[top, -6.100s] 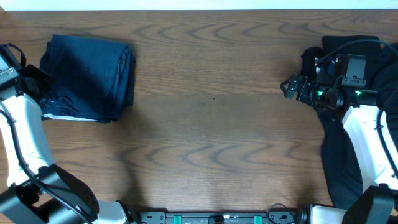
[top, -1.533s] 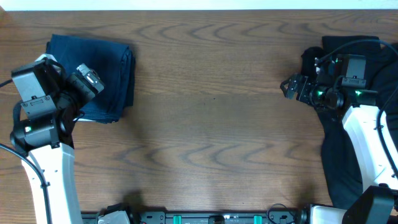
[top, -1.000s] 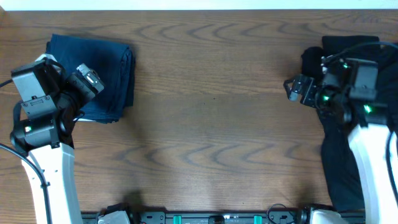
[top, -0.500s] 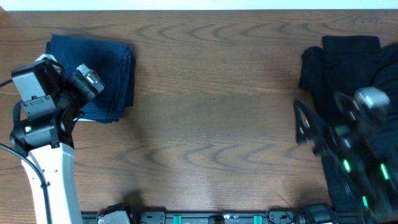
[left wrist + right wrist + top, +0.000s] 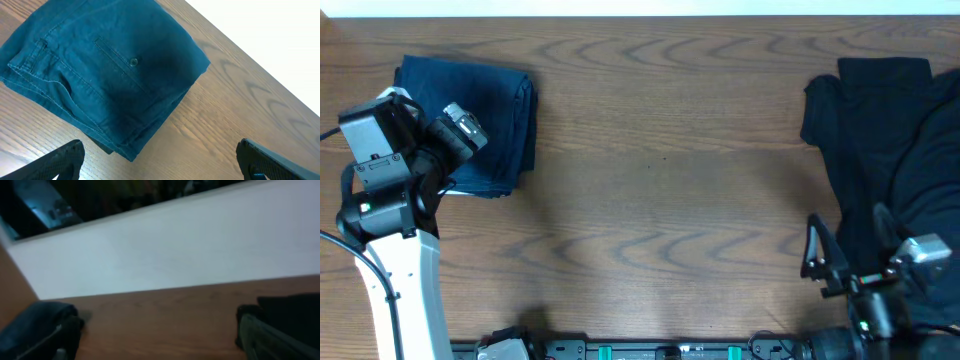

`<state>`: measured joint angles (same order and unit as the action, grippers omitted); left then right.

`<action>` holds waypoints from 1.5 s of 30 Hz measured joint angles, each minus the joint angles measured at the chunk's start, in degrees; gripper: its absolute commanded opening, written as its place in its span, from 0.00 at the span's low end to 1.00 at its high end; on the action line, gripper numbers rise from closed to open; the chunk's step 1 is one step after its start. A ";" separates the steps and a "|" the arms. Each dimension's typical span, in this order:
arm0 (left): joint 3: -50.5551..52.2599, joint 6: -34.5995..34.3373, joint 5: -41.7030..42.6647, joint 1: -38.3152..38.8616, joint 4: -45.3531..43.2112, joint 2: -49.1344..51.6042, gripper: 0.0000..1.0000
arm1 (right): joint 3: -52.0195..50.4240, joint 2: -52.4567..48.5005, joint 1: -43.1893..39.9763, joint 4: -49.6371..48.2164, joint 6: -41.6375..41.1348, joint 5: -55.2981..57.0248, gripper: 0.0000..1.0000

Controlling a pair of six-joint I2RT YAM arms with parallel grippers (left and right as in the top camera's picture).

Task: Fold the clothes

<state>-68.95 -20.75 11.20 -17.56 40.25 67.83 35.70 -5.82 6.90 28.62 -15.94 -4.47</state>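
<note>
— Which step is this?
— Between garments, I judge. The blue jeans (image 5: pixel 470 115) lie folded at far left, and the black garment (image 5: pixel 890 140) sprawls unfolded on the right. The left pincer (image 5: pixel 160 162) by the jeans and the right pincer (image 5: pixel 847 248) at near right are both spread wide and empty.
— And next?
— Grasp the black garment's edge and drag it onto the bare wooden worktop (image 5: pixel 660 200).
— The room?
— A pale wall beyond; something dark above it, too blurred to name.

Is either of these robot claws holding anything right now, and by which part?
Nothing is held. The left gripper is open above the folded dark blue jeans, and the right gripper is open near the crumpled black garment.
</note>
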 measured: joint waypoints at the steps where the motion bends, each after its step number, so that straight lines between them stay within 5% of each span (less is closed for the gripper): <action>1: 0.00 0.00 -0.02 0.00 0.00 0.00 0.98 | -1.79 0.70 -0.28 -1.20 0.00 0.00 0.99; 23: 0.00 0.00 0.00 0.00 0.00 0.00 0.98 | -29.86 5.01 -0.83 -34.42 2.19 0.00 0.99; 45: 0.00 0.00 0.00 0.00 0.00 0.00 0.98 | -35.30 5.11 -1.46 -27.65 14.27 0.00 0.99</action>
<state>-68.95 -20.75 11.20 -17.56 40.25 67.83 0.40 -0.71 5.43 0.97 -1.67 -4.47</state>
